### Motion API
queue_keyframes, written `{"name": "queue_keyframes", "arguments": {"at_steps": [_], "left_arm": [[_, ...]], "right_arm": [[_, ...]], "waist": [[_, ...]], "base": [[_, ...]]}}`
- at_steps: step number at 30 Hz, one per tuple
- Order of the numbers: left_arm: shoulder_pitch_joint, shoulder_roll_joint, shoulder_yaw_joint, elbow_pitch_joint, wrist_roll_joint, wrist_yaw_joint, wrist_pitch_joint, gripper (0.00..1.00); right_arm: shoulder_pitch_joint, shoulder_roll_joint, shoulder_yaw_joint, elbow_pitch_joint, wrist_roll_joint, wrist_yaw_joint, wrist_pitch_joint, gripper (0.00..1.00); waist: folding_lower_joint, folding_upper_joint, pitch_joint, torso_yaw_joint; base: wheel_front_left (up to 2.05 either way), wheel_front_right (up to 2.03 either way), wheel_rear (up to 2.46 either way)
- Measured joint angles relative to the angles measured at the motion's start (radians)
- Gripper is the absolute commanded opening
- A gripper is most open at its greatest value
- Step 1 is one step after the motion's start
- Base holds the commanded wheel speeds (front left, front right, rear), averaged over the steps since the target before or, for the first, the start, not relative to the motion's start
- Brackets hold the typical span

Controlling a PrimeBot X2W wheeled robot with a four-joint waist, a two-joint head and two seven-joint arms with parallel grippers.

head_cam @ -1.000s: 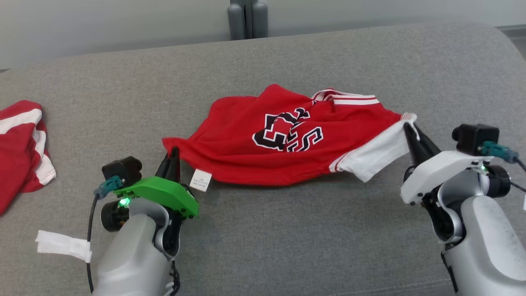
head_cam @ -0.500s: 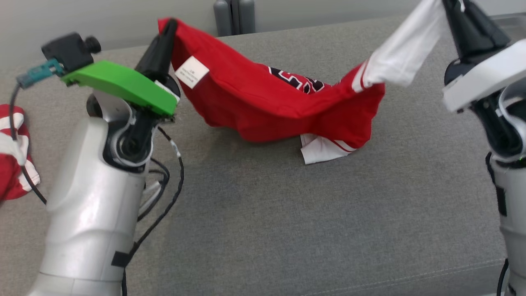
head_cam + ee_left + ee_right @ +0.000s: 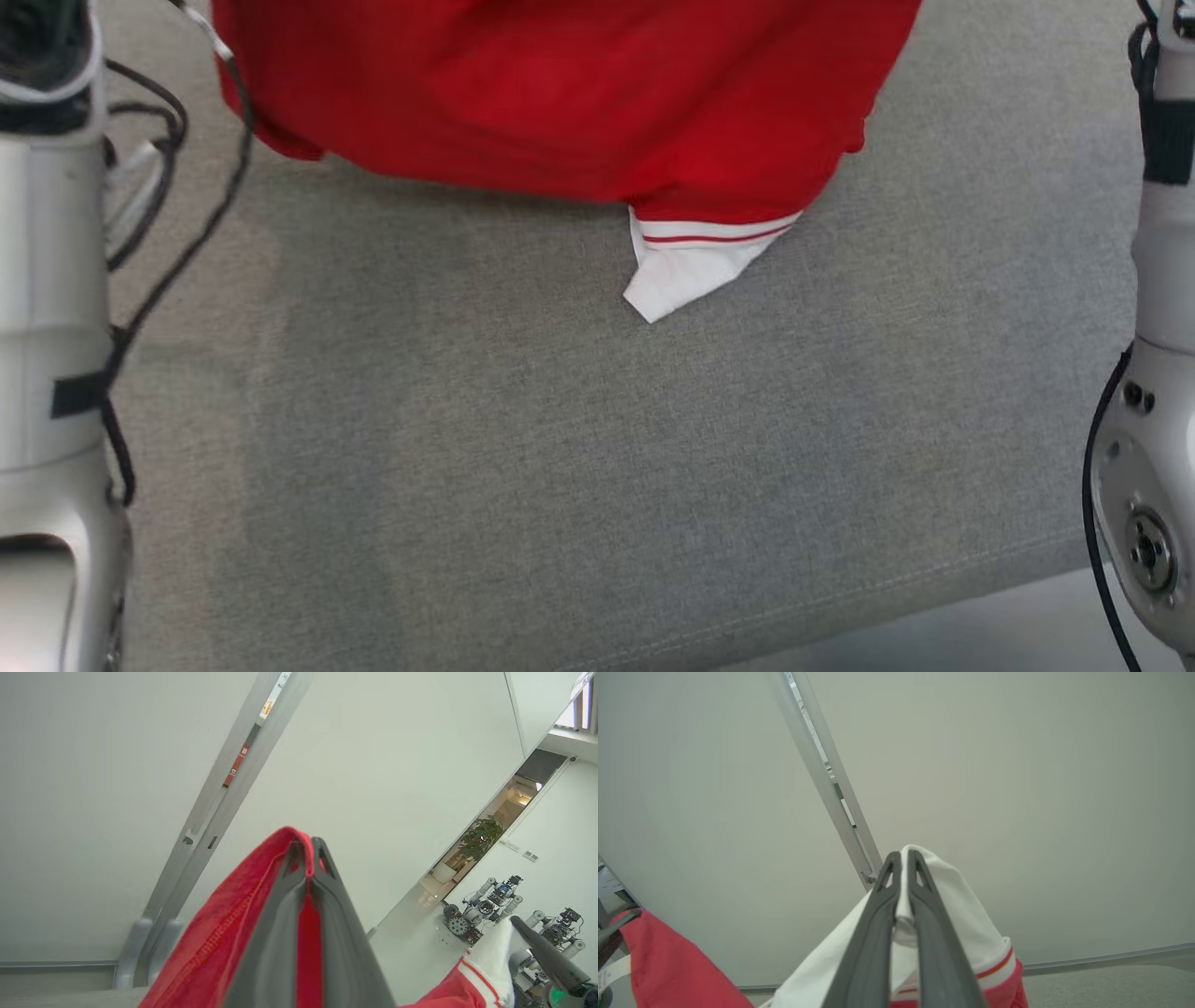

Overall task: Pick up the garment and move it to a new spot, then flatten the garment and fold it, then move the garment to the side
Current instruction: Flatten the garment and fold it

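Note:
The garment (image 3: 560,93), a red jersey with white sleeves, hangs across the top of the head view. Its lower white sleeve (image 3: 686,271) droops to the grey couch cushion (image 3: 597,467); whether it touches I cannot tell. In the left wrist view my left gripper (image 3: 306,851) is shut on a red hem of the garment (image 3: 219,942), raised in front of the wall. In the right wrist view my right gripper (image 3: 901,858) is shut on the other white sleeve (image 3: 962,914). My right gripper (image 3: 537,949) holds that sleeve at the lower right of the left wrist view too.
My pale forearms stand at the left (image 3: 47,327) and right (image 3: 1153,373) edges of the head view, with black cables along them. The cushion's front seam (image 3: 840,597) runs low across that view. A metal rail (image 3: 219,793) runs up the wall behind. Other robots (image 3: 481,905) stand far off.
Both arms have lifted the garment from lying on the cushion to hanging high between them. The head camera has moved, and the grippers have passed beyond its top edge.

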Motion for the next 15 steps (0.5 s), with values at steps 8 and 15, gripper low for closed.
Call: {"name": "queue_keyframes", "arguments": {"at_steps": [8,15], "left_arm": [[-0.225,0.038,0.027,0.053,0.122,-0.024,-0.200,0.00],[-0.372,0.049,0.056,0.038,0.157,-0.076,-0.365,0.00]], "right_arm": [[-0.283,0.041,-0.053,0.183,-0.099,0.000,-0.350,0.00],[-0.446,0.014,-0.032,0.180,-0.133,0.000,-0.560,0.00]], "waist": [[0.0002,0.0000,0.147,-0.057],[0.0002,0.0000,0.241,-0.075]], "base": [[0.00,0.00,0.00],[0.00,0.00,0.00]]}}
